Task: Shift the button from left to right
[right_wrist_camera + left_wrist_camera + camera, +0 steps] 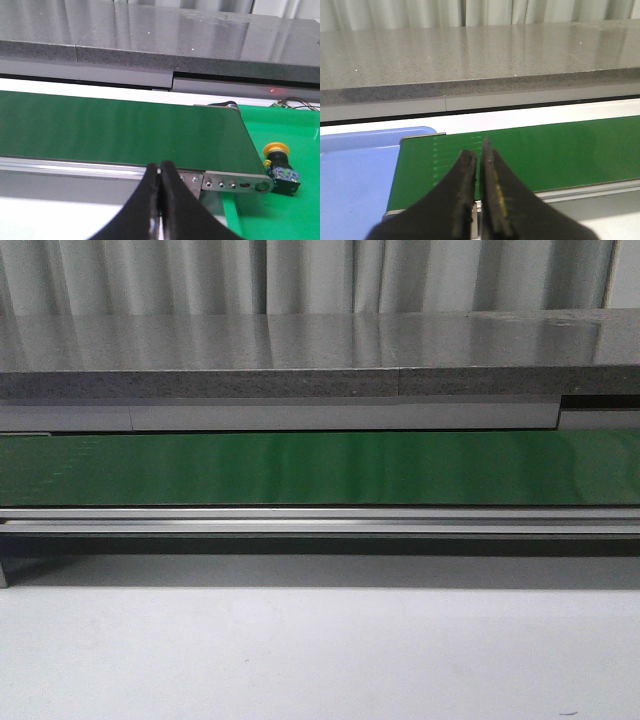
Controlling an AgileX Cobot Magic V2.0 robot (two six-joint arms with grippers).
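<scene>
The button (280, 166), a yellow mushroom cap on a black body with a small blue label, shows only in the right wrist view. It lies on a bright green tray (285, 130) just past the end of the green conveyor belt (125, 130). My right gripper (160, 167) is shut and empty, short of the belt's near rail and off to the side of the button. In the left wrist view my left gripper (479, 150) is shut on nothing, over the other end of the belt (545, 150). Neither gripper appears in the front view.
A blue tray (350, 175) sits at the belt's left end. A grey speckled counter (320, 350) runs behind the belt (320, 468), with curtains behind it. An aluminium rail (320, 520) fronts the belt above the white tabletop (320, 650).
</scene>
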